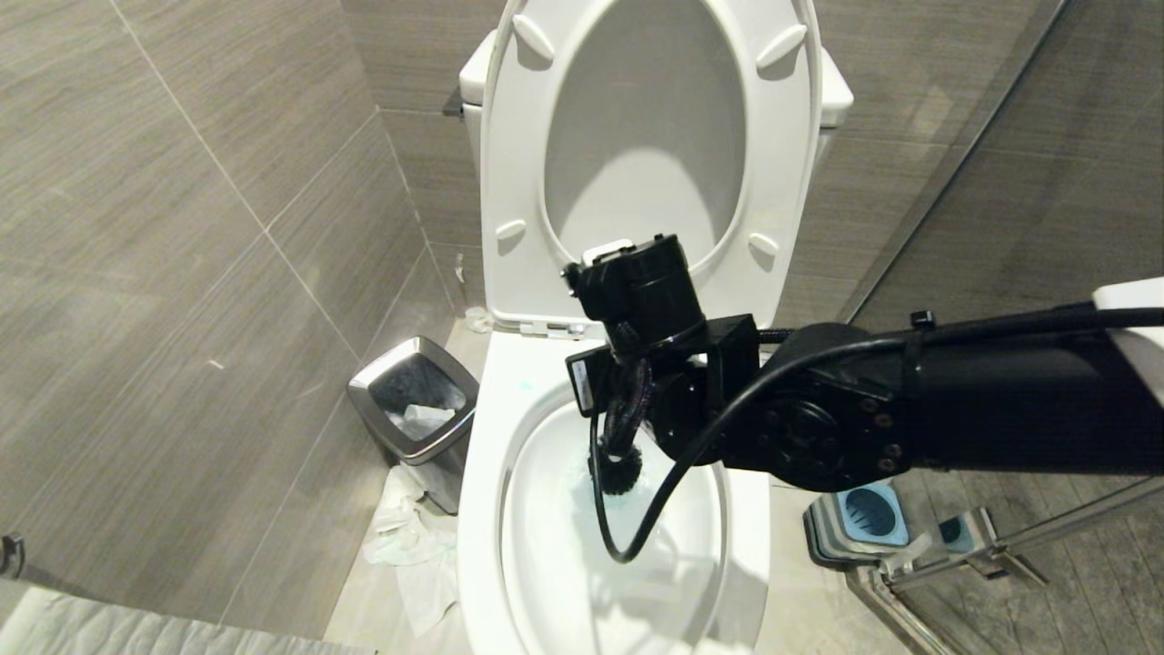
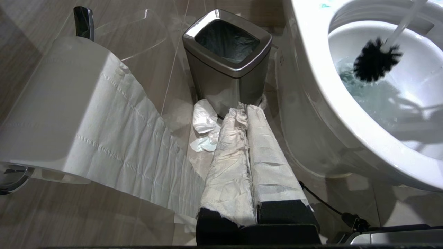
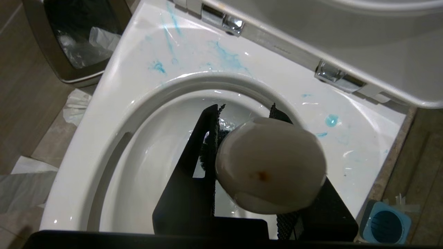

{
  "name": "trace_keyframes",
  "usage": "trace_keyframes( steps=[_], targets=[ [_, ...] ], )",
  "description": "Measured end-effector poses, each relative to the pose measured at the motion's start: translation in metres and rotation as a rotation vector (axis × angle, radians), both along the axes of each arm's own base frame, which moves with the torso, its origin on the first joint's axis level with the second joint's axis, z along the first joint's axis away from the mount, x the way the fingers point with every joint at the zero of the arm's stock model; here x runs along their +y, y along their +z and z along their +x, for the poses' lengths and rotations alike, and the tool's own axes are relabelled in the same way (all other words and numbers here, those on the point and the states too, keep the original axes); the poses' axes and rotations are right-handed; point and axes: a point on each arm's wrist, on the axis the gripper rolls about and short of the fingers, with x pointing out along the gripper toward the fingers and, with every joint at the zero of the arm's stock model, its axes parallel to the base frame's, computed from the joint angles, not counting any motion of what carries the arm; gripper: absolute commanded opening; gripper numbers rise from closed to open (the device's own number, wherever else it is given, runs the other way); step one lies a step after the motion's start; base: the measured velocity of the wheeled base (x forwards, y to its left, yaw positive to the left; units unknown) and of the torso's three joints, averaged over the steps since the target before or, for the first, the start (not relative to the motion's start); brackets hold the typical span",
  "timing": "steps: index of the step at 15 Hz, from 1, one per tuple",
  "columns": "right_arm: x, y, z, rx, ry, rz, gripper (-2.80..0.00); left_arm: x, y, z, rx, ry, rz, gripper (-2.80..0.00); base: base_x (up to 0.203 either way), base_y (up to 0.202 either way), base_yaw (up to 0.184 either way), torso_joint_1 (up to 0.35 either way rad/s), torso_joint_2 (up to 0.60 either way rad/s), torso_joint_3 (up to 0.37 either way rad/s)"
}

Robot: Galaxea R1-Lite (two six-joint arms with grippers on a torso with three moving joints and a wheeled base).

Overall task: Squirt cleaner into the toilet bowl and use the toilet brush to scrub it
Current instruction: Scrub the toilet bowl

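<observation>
While right claw [image 3: 247, 166] grips toilet brush [image 2: 375, 62] — toilet bowl [image 1: 482, 509]

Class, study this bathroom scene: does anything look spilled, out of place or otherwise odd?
Yes. Blue cleaner is smeared on the flat rim of the toilet bowl behind the basin, not only inside it. Crumpled tissue lies on the floor beside the bin rather than in it. The left gripper is wrapped in paper.

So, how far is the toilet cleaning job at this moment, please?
Done: turquoise-blue cleaner is smeared on the glossy white ceramic toilet bowl, and the water is tinted. In hand: the right gripper holds the white-handled toilet brush, its black bristle head at the water. Left: scrubbing the basin walls. The left gripper is shut, parked near the toilet paper roll.
</observation>
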Motion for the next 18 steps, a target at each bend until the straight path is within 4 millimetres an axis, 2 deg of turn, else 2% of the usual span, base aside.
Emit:
trace_keyframes(
  steps=[2,4,10,13,15,18],
  targets=[
    [-0.004,0.01,-0.003,-0.016,0.001,0.016,-2.8,0.0,0.0,0.0,0.0,0.0,0.0,-2.8,0.0,0.0,0.0,0.0,0.0,0.0],
    [-0.003,0.007,-0.001,-0.012,-0.002,0.012,-2.8,0.0,0.0,0.0,0.0,-0.001,0.0,-2.8,0.0,0.0,0.0,0.0,0.0,0.0],
    [0.016,-0.042,0.019,0.049,-0.019,-0.061,-2.8,0.0,0.0,0.0,0.0,0.0,0.0,-2.8,0.0,0.0,0.0,0.0,0.0,0.0],
    [0.021,-0.053,0.024,0.061,-0.018,-0.081,-2.8,0.0,0.0,0.0,0.0,0.0,0.0,-2.8,0.0,0.0,0.0,0.0,0.0,0.0],
    [0.019,-0.046,0.021,0.056,-0.012,-0.074,-2.8,0.0,0.0,0.0,0.0,0.0,-0.001,-2.8,0.0,0.0,0.0,0.0,0.0,0.0],
    [0.008,-0.015,0.007,0.036,-0.003,-0.044,-2.8,0.0,0.0,0.0,0.0,0.0,0.0,-2.8,0.0,0.0,0.0,0.0,0.0,0.0]
  ],
)
